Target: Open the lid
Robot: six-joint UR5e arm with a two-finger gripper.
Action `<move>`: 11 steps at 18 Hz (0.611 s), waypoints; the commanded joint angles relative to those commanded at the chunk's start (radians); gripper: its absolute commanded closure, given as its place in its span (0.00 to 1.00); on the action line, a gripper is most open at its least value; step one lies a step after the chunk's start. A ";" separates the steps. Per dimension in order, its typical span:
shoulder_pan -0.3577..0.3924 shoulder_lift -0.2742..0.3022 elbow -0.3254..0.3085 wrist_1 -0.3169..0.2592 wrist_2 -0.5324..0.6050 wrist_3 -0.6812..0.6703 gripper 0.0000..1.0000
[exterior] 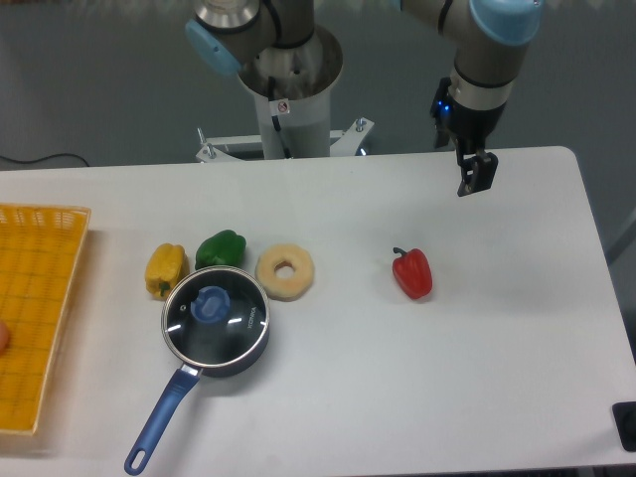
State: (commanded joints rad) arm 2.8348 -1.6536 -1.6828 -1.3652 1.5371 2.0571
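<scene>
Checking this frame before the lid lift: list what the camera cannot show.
- Gripper: too small and edge-on to tell whether it is open or shut.
- Saucepan interior: hidden under the lid, which reflects glare.
- Yellow basket: cut off by the left edge.
- Dark object: cut off at the lower right edge.

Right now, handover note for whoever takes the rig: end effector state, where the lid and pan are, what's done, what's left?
End effector: up at the far right of the table, holding nothing; open or shut cannot be told from this view.
Lid: seated on the blue saucepan at front left, knob up.
Nearby: yellow pepper, green pepper and a pineapple ring just behind the pan; red pepper mid-table.
Done: nothing yet, lid untouched.
Left: cross over to the pan, grip the knob, lift the lid off.
</scene>
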 joint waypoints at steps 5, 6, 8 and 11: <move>-0.009 0.000 0.012 0.000 0.005 -0.003 0.00; -0.012 0.000 0.012 0.000 0.005 -0.011 0.00; -0.015 0.000 0.012 0.000 0.005 -0.047 0.00; -0.023 -0.002 0.000 0.000 -0.003 -0.133 0.00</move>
State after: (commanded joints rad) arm 2.8118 -1.6552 -1.6827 -1.3653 1.5340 1.9239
